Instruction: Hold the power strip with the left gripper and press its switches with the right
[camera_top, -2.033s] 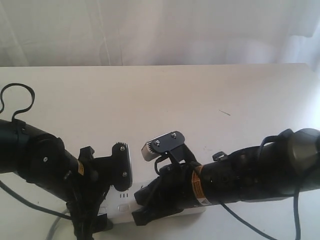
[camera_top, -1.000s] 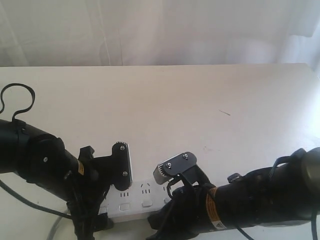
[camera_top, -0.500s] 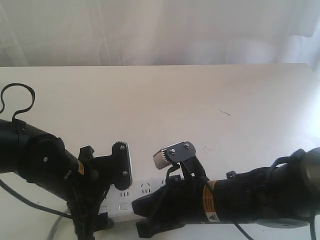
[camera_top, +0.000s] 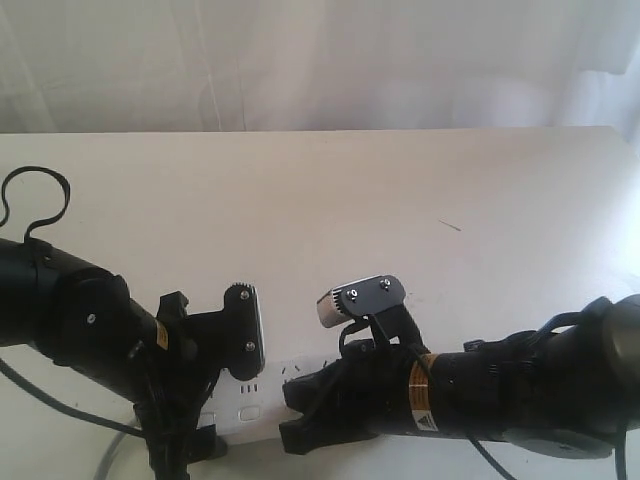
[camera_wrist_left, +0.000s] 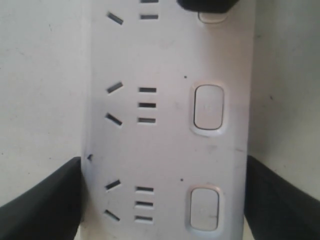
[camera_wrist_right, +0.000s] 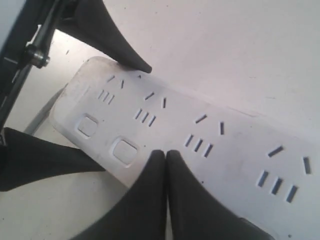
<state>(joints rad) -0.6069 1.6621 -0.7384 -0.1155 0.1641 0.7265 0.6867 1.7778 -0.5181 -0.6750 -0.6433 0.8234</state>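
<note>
The white power strip (camera_top: 262, 395) lies at the table's near edge, mostly hidden by both arms. My left gripper (camera_wrist_left: 162, 200) is shut on the power strip (camera_wrist_left: 165, 140); its black fingers (camera_wrist_left: 40, 200) press both long sides near one end. Two switches (camera_wrist_left: 208, 107) show whole there, and a third (camera_wrist_left: 212, 17) is partly under a black tip. My right gripper (camera_wrist_right: 162, 154) is shut with nothing between its fingers; its tips rest on the strip (camera_wrist_right: 225, 150) just past the second switch (camera_wrist_right: 125, 150). Its silver-grey pad (camera_top: 360, 297) stands beside the left arm's black pad (camera_top: 246, 332).
The pale table (camera_top: 350, 200) stretches back to a white curtain (camera_top: 320, 60). A black cable loop (camera_top: 35, 195) rises from the left arm. The strip's grey cord (camera_top: 108, 462) runs off at the lower left. A small dark mark (camera_top: 450, 225) lies at the right.
The right arm drew back to the right and dropped, then came forward again over the strip; its silver pad now sits lower and further right. The left gripper kept its hold.
</note>
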